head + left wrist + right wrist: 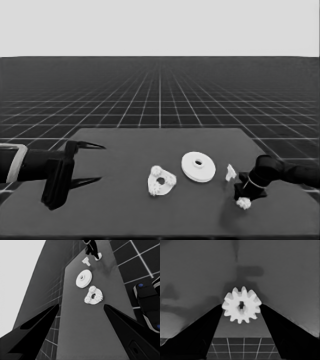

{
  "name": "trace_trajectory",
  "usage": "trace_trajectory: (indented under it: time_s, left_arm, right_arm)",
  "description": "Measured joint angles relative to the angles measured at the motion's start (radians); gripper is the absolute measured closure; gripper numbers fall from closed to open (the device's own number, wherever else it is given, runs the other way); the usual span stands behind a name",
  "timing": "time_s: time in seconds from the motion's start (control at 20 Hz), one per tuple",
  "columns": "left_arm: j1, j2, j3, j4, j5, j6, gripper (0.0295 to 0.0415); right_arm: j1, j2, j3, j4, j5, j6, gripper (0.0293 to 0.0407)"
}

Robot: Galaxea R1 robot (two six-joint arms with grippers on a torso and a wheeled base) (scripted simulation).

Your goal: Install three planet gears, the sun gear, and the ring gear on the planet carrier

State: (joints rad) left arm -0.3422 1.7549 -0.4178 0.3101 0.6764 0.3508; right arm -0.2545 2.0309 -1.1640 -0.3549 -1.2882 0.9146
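Note:
The smaller round part [161, 182], the planet carrier, lies at the table's middle with three small planet gears [93, 289] on it around its hole. To its right lies the larger round part [198, 166], the ring gear. At the table's right front my right gripper [244, 196] points down, shut on a fourth small toothed gear [243, 203]. The right wrist view shows that gear [241, 305] pinched between both fingertips. Whether it rests on the table or hangs just above it does not show. My left gripper [97, 162] waits open over the table's left end.
A thin white piece [230, 172] lies between the larger round part and my right gripper, close to the arm. The table's near edge and the floor grid lie just beyond the held gear in the right wrist view.

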Motion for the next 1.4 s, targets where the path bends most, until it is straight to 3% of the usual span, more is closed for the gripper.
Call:
trace_trajectory:
  time_s: [0.05,0.4,0.45,0.55,0.9,0.95,1.0,1.05,1.15,1.4]
  left_arm:
    - [0.0,0.0,0.0,0.0,0.0,0.0,0.0326]
    - [0.0,0.0,0.0,0.0,0.0,0.0,0.0326]
    - [0.0,0.0,0.0,0.0,0.0,0.0,0.0326]
    - [0.0,0.0,0.0,0.0,0.0,0.0,0.0326]
    - [0.0,0.0,0.0,0.0,0.0,0.0,0.0326]
    - [0.0,0.0,0.0,0.0,0.0,0.0,0.0326]
    - [0.0,0.0,0.0,0.0,0.0,0.0,0.0326]
    - [0.0,0.0,0.0,0.0,0.0,0.0,0.0326]
    - [0.0,0.0,0.0,0.0,0.0,0.0,0.0326]
    - [0.0,0.0,0.0,0.0,0.0,0.0,0.0326]
  right_arm:
    - [0.0,0.0,0.0,0.0,0.0,0.0,0.039]
    - [0.0,0.0,0.0,0.0,0.0,0.0,0.039]
    - [0.084,-0.04,0.072,0.066,-0.065,0.01,0.039]
    - [0.189,-0.068,0.117,0.143,-0.128,0.013,0.039]
    - [0.244,-0.075,0.127,0.188,-0.162,0.012,0.039]
    - [0.266,0.111,0.194,0.151,-0.25,0.445,0.039]
    - [0.278,0.481,0.121,0.163,-0.295,0.658,0.039]
    - [0.283,0.716,-0.058,0.176,-0.29,0.658,0.039]
    - [0.284,0.917,-0.321,0.187,-0.269,0.56,0.039]
    - [0.283,1.015,-0.493,0.193,-0.255,0.478,0.039]
